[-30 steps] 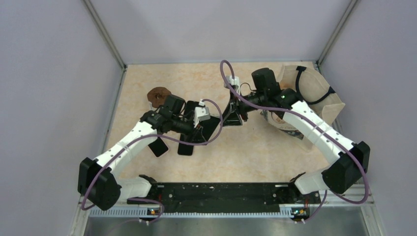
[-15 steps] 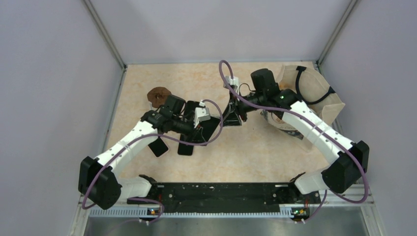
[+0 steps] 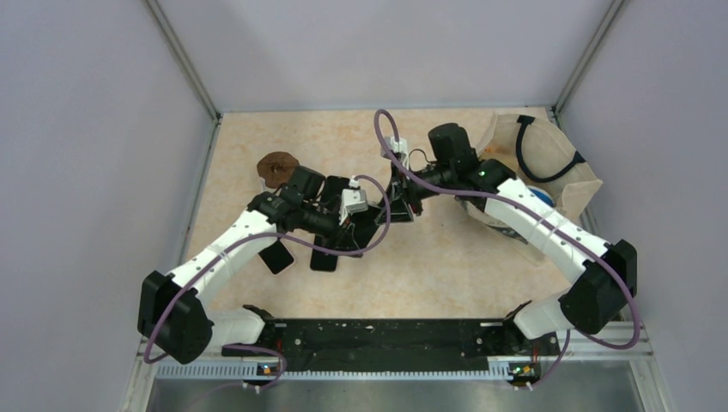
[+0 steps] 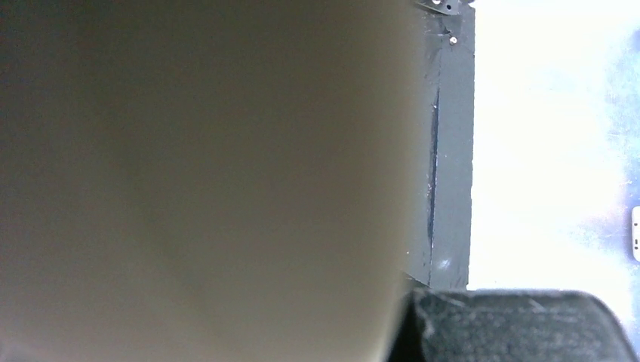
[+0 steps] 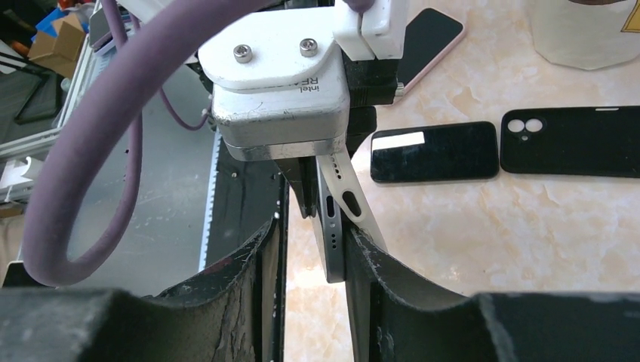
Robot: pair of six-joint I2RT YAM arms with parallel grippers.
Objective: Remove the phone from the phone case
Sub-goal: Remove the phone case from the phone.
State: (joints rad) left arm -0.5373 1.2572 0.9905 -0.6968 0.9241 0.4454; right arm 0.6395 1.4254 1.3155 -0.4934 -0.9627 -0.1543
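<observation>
From above, we see both arms meet over the middle of the worktop point(image 3: 446, 266). The left end effector point(image 3: 362, 219) is clenched on the phone point(image 3: 371, 225) and holds it off the surface. The right end effector point(image 3: 397, 204) is nosed up against the phone's far end. Other dark handsets lie flat near the left arm, apart from this work.

Our left wrist camera is almost wholly blocked by a blurred tan surface point(image 4: 204, 181), which we take to be the back of what is held. A dark strip runs beside it, and one of our fingers point(image 4: 513, 324) shows at the bottom.

The right wrist view tells us most. The phone stands edge-on between the right fingers, and the pale phone case point(image 5: 356, 210) lip is peeled off its grey edge. One finger lies against the case side. The other stands off with worktop showing in the gap, so we judge this end effector released, straddling but not gripping.

To do this well, we should close on the case lip alone, not the phone body. Then we peel along the edge while the left grip stays firm, avoiding any twist that could lever the phone loose.
</observation>
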